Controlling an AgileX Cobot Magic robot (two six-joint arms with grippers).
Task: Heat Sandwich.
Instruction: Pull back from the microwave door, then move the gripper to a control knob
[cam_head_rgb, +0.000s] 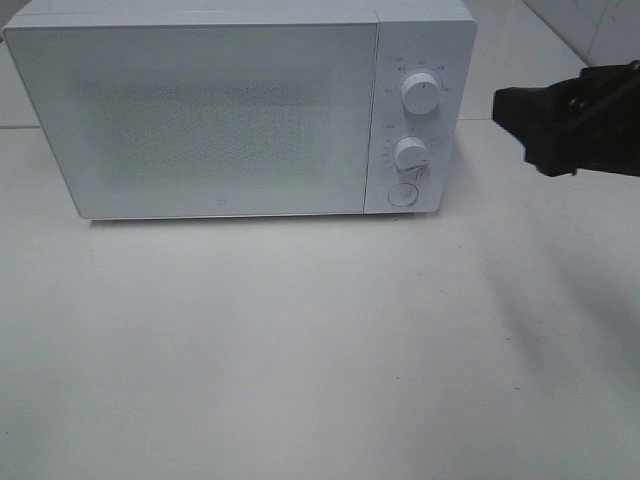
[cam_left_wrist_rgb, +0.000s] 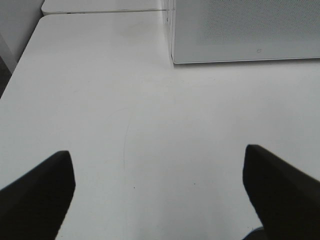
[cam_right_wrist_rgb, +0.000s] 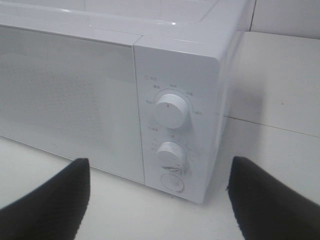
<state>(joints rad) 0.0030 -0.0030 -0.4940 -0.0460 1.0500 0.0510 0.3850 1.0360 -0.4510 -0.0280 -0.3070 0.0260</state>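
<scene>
the sandwich shows in none of the three views: not on the table (cam_head_rgb: 300, 350), not in either pincer. the microwave (cam_head_rgb: 200, 110) stands at the back of the table with its door shut, and the door's speckled pane is too cloudy to see through, so the sandwich may already lie inside, but i cannot tell.

judging from the shut door and the bare table, the loading looks either done or not yet begun. what is surely left is the heating itself: the upper dial (cam_head_rgb: 421, 92), the lower dial (cam_head_rgb: 411, 153) and the round button (cam_head_rgb: 402, 194) beneath them all wait untouched, with nothing on them.

the right gripper (cam_head_rgb: 515, 118) hangs in the air just beside the control panel, at about the height of the dials, apart from them and pointed their way. its jaws are spread wide and grasp nothing. the left gripper (cam_left_wrist_rgb: 157, 156) is out of the high view; its own camera shows it low over the table, facing the microwave's near corner from well back, jaws likewise released and empty.
</scene>
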